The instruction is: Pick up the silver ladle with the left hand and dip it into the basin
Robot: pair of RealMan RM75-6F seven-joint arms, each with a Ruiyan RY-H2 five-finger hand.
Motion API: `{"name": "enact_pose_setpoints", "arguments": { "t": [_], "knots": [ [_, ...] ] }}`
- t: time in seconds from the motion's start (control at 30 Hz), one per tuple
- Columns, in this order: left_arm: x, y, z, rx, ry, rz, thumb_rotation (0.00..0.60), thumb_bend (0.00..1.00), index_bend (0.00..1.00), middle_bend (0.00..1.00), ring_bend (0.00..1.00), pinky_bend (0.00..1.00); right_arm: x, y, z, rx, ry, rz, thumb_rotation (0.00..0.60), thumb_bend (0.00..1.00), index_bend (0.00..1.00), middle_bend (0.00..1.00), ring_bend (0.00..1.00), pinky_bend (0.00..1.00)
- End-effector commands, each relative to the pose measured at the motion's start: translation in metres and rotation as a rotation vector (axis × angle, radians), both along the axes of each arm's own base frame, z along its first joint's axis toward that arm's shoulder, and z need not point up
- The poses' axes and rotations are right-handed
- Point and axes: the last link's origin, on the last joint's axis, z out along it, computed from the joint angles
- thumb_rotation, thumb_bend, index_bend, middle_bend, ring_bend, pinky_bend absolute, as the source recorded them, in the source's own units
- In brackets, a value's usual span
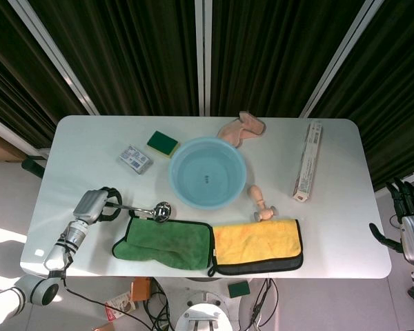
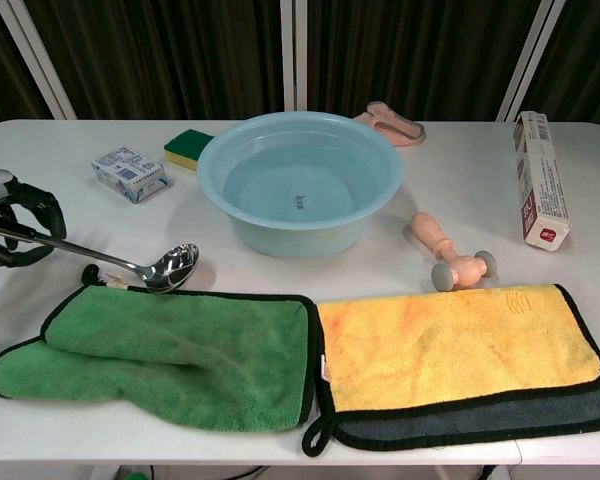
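The silver ladle (image 2: 150, 268) lies near the table's left side, its bowl (image 1: 161, 209) just above the green cloth (image 1: 165, 241). My left hand (image 1: 100, 205) grips the ladle's handle, and its black fingers (image 2: 20, 222) wrap around the thin rod at the left edge of the chest view. The bowl looks low, at or just over the tabletop. The light blue basin (image 1: 208, 172) stands in the middle of the table, to the right of the ladle and apart from it. My right hand (image 1: 410, 214) hangs off the table's right edge, fingers apart, holding nothing.
A yellow cloth (image 1: 258, 243) lies beside the green one at the front. A wooden roller (image 1: 261, 204) sits right of the basin. A long box (image 1: 307, 161), a pink cloth (image 1: 241, 127), a green sponge (image 1: 163, 143) and a small blue packet (image 1: 135, 158) surround the basin.
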Motion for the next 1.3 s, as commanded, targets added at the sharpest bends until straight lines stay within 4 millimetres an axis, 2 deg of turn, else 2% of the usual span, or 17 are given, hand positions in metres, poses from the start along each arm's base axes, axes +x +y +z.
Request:
{"name": "enact_pose_setpoints", "arguments": {
  "t": [0.03,0.27,0.43,0.53,0.9,1.07,1.3],
  "knots": [
    [0.002,0.002,0.003,-0.005,-0.017,0.001,0.600,0.41,0.69,0.43,0.34,0.56,0.001,0.000,0.000,0.000,0.001,0.001,0.600,0.25,0.00,0.00,0.00,0.00],
    [0.009,0.009,0.016,0.009,-0.022,-0.009,0.600,0.42,0.69,0.46,0.40,0.60,0.001,0.000,0.000,0.000,0.000,0.003,0.600,0.25,0.00,0.00,0.00,0.00],
    [0.017,0.019,0.030,0.023,-0.040,-0.013,0.600,0.43,0.70,0.49,0.48,0.66,0.000,0.000,0.002,-0.004,-0.004,0.001,0.600,0.25,0.00,0.00,0.00,0.00],
    [0.024,0.026,0.040,0.036,-0.045,-0.026,0.600,0.43,0.70,0.50,0.49,0.66,-0.001,0.000,0.003,-0.008,-0.006,0.003,0.600,0.25,0.00,0.00,0.00,0.00],
    [0.065,0.059,0.073,0.044,-0.032,-0.080,0.600,0.43,0.70,0.52,0.57,0.70,-0.004,0.000,0.006,-0.017,-0.019,-0.001,0.600,0.26,0.00,0.00,0.00,0.00],
    [0.083,0.075,0.079,0.046,-0.018,-0.092,0.600,0.43,0.71,0.55,0.63,0.74,-0.006,-0.001,0.009,-0.025,-0.024,-0.001,0.600,0.26,0.00,0.00,0.00,0.00],
    [0.115,0.098,0.082,0.040,0.002,-0.123,0.600,0.43,0.71,0.57,0.65,0.75,-0.010,-0.001,0.013,-0.032,-0.030,-0.009,0.600,0.26,0.00,0.00,0.00,0.00]
  ]
}}
